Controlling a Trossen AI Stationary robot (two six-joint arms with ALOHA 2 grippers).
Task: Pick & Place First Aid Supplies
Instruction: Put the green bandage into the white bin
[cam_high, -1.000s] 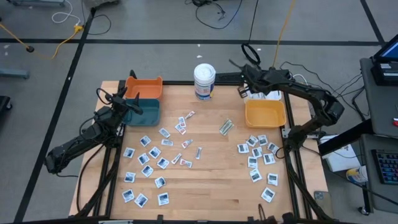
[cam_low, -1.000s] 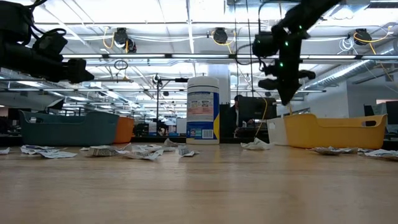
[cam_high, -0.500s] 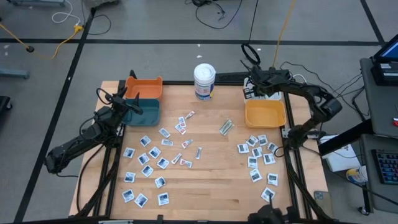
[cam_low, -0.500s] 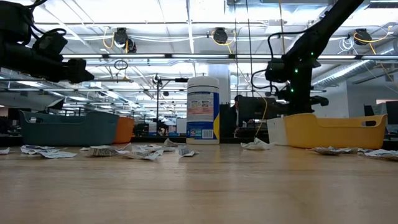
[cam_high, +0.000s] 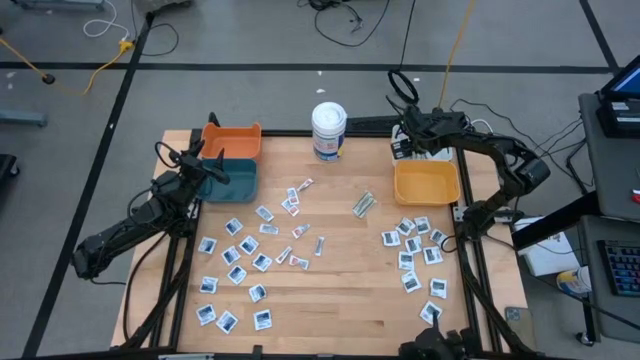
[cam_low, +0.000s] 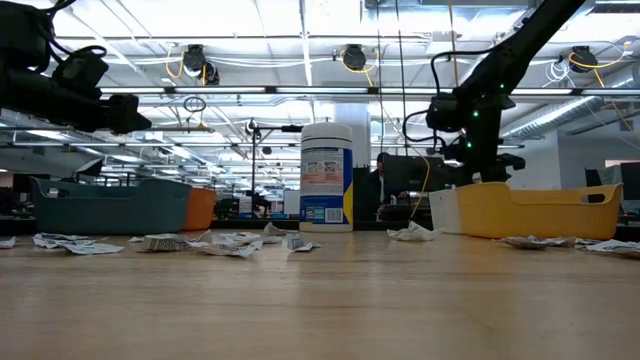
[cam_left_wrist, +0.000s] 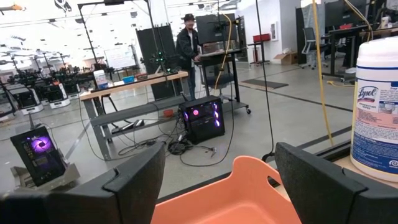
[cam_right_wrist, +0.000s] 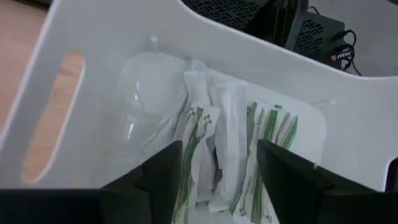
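From above I see the first aid supplies (cam_high: 247, 262) scattered over the desk (cam_high: 330, 300), with the right gripper (cam_high: 403, 143) at the far right corner and the left gripper (cam_high: 205, 165) beside the teal bin (cam_high: 232, 180) at the far left. My right wrist camera alone shows green-striped packets (cam_right_wrist: 261, 162) lying in the white bin (cam_right_wrist: 112, 68), that gripper's fingers (cam_right_wrist: 292, 180) apart and empty. The left wrist view shows its fingers (cam_left_wrist: 134, 183) spread over the orange bin (cam_left_wrist: 236, 199), a person (cam_left_wrist: 186, 43) standing in the room beyond.

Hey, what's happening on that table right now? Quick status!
Right gripper open over white bin, green-striped packets inside. Left gripper open, waiting above orange bin. Many sachets on table. Nothing blocking.
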